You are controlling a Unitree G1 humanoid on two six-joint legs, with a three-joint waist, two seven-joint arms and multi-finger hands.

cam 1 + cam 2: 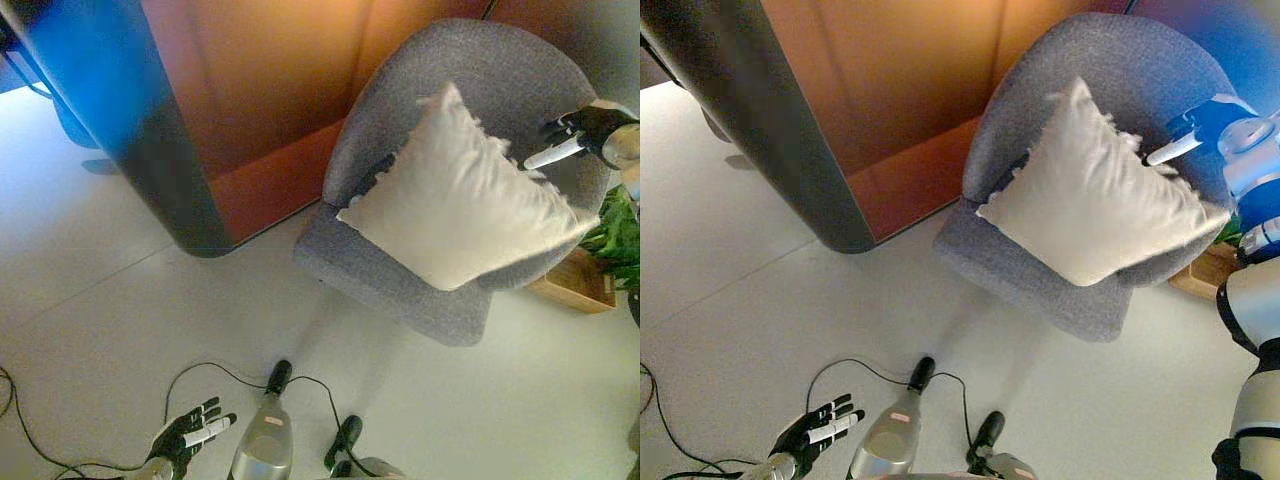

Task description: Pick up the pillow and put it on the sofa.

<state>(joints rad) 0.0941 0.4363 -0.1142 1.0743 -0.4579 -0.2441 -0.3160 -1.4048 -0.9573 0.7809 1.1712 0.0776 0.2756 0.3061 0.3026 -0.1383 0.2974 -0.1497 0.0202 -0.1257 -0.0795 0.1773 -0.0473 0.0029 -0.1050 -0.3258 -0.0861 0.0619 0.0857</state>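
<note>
1. We see the grey sofa (pixel 470 90) ahead, its back rising behind our right hand (pixel 585 130)
2. The white pillow (pixel 465 195) already lies on the seat, just below that hand and tilted against the back
3. The right hand's fingers look extended, seemingly gripping nothing, white tip near the pillow's edge
4. Our left hand (pixel 188 432) hangs low, fingers spread wide, idle
5. Risk: withdrawing could snag the fringe and drag the overhanging pillow off
</note>
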